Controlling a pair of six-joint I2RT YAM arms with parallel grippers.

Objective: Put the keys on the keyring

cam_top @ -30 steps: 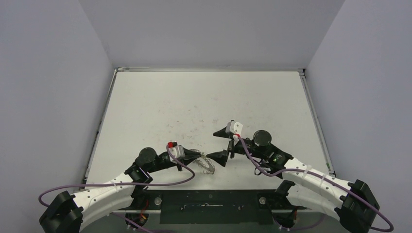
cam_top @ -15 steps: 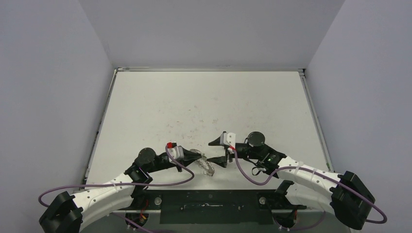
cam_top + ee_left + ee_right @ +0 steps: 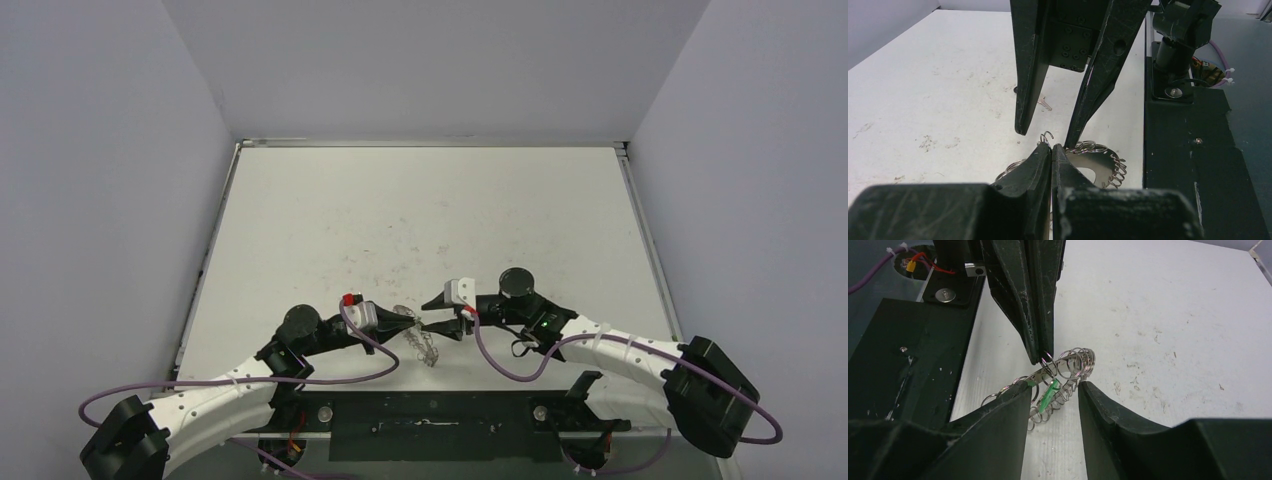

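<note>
Keyring (image 3: 428, 346), near the table (image 3: 400, 200) edge, lies edge-on, long axis running away to the left gripper (image 3: 414, 322), whose pressed-together tips pinch one wire loop. The right gripper (image 3: 1055, 385), since shifted leftward and narrowed, straddles the ring and the green-tagged keys (image 3: 1049, 390), jaws apart.

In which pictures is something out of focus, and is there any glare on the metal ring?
Top external: even light, yet the keyring is too small for detail. Left wrist: the near left hand is dark and soft; the keyring shines pale. Right wrist: the right hand is blurred, the green tag sharp.
</note>
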